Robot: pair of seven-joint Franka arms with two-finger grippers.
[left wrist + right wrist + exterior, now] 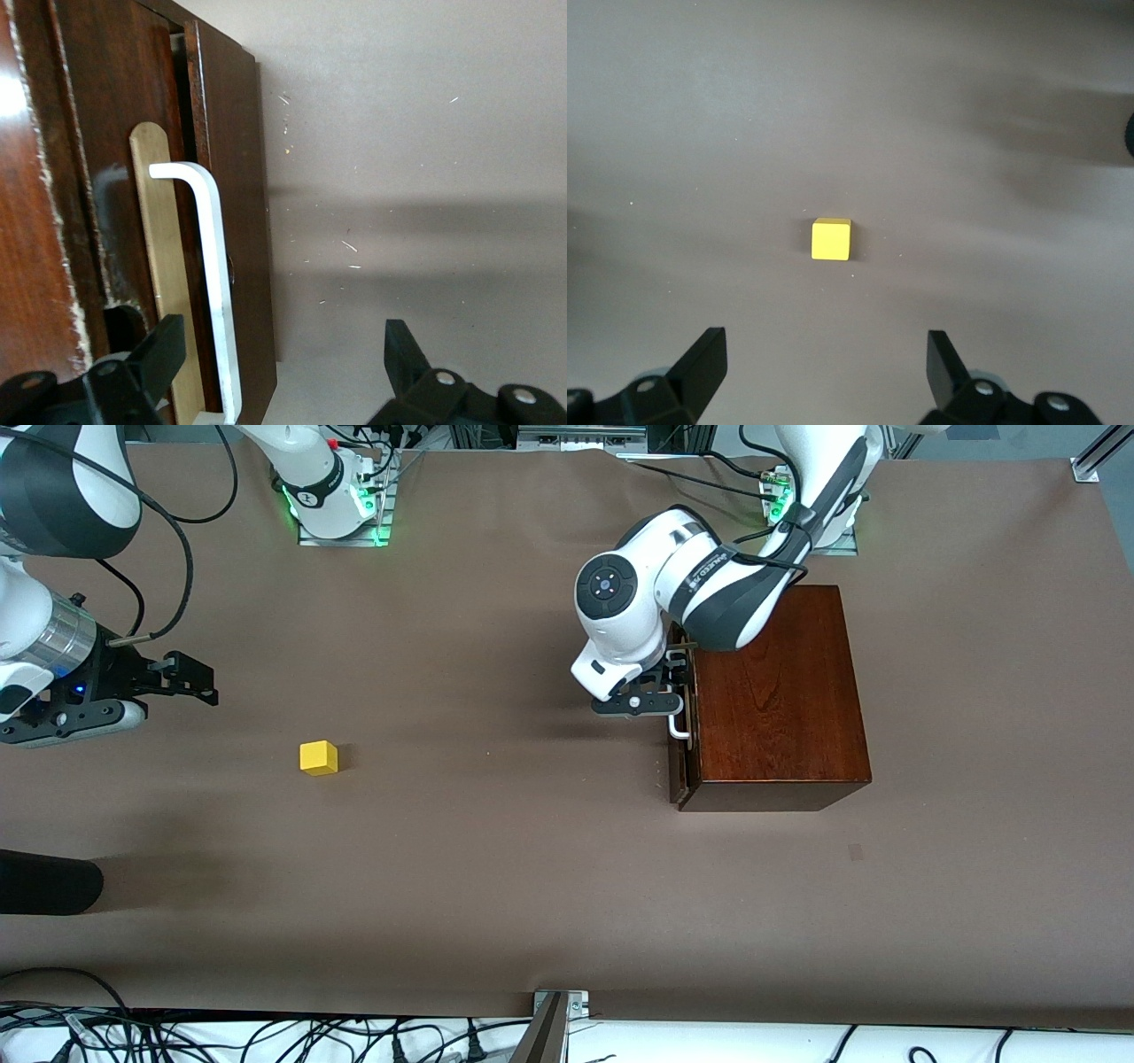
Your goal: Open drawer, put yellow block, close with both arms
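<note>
The dark reddish-brown wooden box (780, 691) stands at the left arm's end of the table. Its drawer front (680, 766) faces the right arm's end; none of the pale interior shows. My left gripper (679, 682) is open at the white bar handle (678, 729). In the left wrist view its fingers (161, 350) stand on either side of the handle (213, 266), and the gripper (282, 335) does not grip it. The yellow block (319, 757) sits on the table toward the right arm's end. My right gripper (199, 680) is open and empty above the table beside the block (831, 239), which lies ahead of the gripper (824, 341).
A black rounded object (44, 881) juts over the table at the right arm's end, nearer the front camera than the block. The green-lit arm bases (337, 509) stand along the table's back edge. Cables (266, 1041) and a metal bracket (558, 1010) lie at the front edge.
</note>
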